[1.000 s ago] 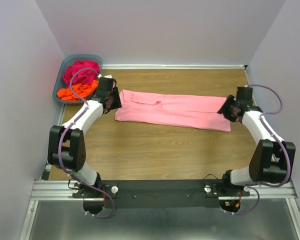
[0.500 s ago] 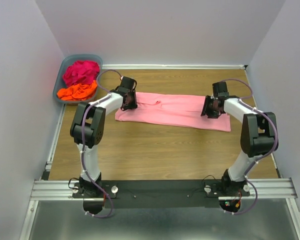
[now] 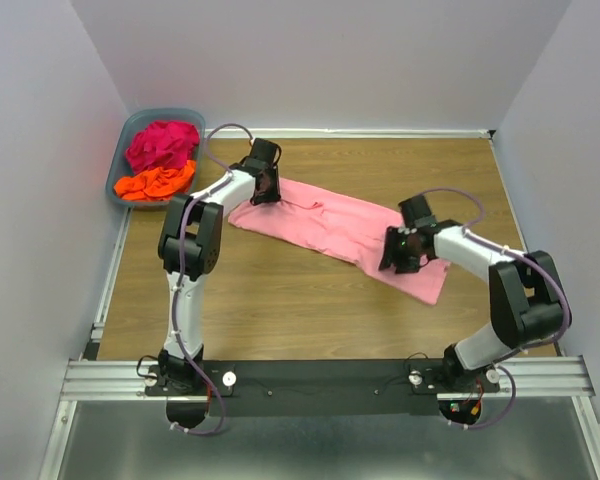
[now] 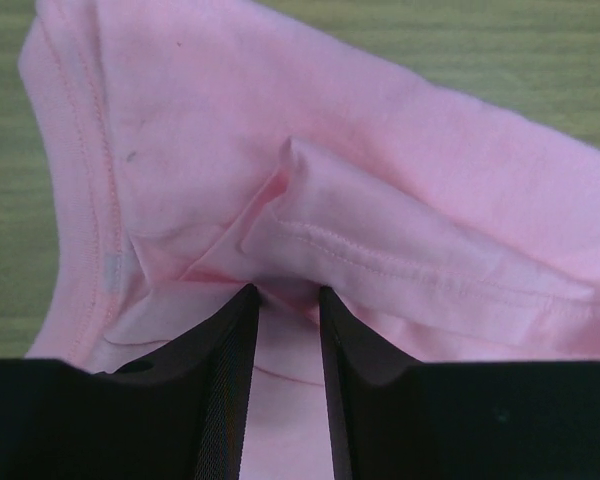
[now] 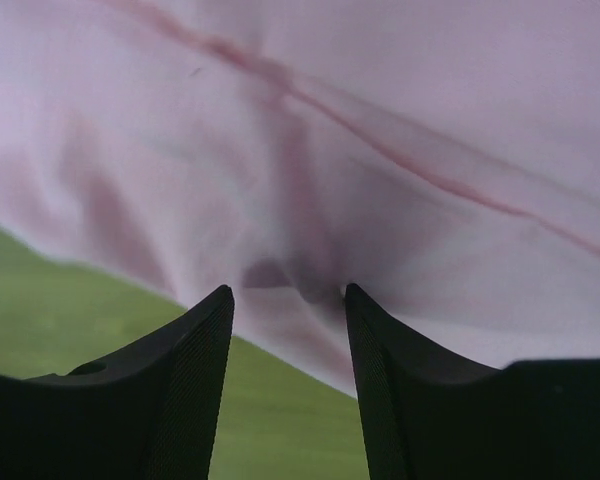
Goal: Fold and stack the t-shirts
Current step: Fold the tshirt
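while the magenta t-shirt (image 3: pixel 163 142) and the orange t-shirt (image 3: pixel 155 183) sit bunched in the basket (image 3: pixel 130 128) at the far left corner, the light pink t-shirt (image 3: pixel 330 222) lies as a long narrow band on the desk (image 3: pixel 280 300), slanting from far left to near right. the left claw (image 3: pixel 267 188) is on its far left end, jaws closed on a raised ridge of cloth beside a stitched hem. the right claw (image 3: pixel 398 252) is over the shirt toward its near right end; in its wrist view a pucker of fabric is just in front of the open jaws. to my eye the shirt is light, limp and a little stretchy. it will likely sag between the two grips, drag and wrinkle, and a thin pinch could slip out. i would take it where the layers double up, at hems and fold edges near the corners, and lift both ends evenly so the band folds end to end without twisting.
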`<state>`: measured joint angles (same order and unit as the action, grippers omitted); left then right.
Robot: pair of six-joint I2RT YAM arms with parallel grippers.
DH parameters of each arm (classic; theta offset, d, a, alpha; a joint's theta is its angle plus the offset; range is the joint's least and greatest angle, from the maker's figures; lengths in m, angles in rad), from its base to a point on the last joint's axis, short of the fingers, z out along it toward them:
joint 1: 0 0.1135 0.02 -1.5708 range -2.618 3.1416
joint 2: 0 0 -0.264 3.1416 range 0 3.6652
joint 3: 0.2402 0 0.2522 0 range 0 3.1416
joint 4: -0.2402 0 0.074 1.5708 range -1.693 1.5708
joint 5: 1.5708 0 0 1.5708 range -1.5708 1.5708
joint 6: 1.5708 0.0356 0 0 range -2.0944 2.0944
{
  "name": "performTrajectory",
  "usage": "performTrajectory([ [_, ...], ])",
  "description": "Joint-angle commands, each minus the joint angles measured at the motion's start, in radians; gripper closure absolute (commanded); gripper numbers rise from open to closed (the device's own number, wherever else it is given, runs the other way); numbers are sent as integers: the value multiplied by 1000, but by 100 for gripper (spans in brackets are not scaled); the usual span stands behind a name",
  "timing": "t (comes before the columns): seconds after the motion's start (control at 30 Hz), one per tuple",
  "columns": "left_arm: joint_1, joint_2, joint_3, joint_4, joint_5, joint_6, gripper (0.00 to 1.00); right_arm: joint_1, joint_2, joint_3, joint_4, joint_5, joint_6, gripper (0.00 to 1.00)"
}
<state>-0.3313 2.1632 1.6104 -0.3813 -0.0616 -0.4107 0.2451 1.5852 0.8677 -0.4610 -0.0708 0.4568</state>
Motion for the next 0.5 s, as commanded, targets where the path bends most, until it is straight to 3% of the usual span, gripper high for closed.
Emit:
performTrajectory([
  [0.0, 15, 96, 124, -96, -38, 46, 60, 205, -50, -142, -214, -158, 109, 42],
  [0.17, 20, 237, 409, -192, -18, 81, 59, 461, -65, -133, -222, -300, 171, 35],
  [0.3, 20, 368, 601, -235, 3, 82, 55, 548, 69, -11, -231, -340, 97, 33],
  [0.47, 21, 420, 700, -203, 52, 72, 53, 609, 214, 181, -223, -342, 42, 33],
])
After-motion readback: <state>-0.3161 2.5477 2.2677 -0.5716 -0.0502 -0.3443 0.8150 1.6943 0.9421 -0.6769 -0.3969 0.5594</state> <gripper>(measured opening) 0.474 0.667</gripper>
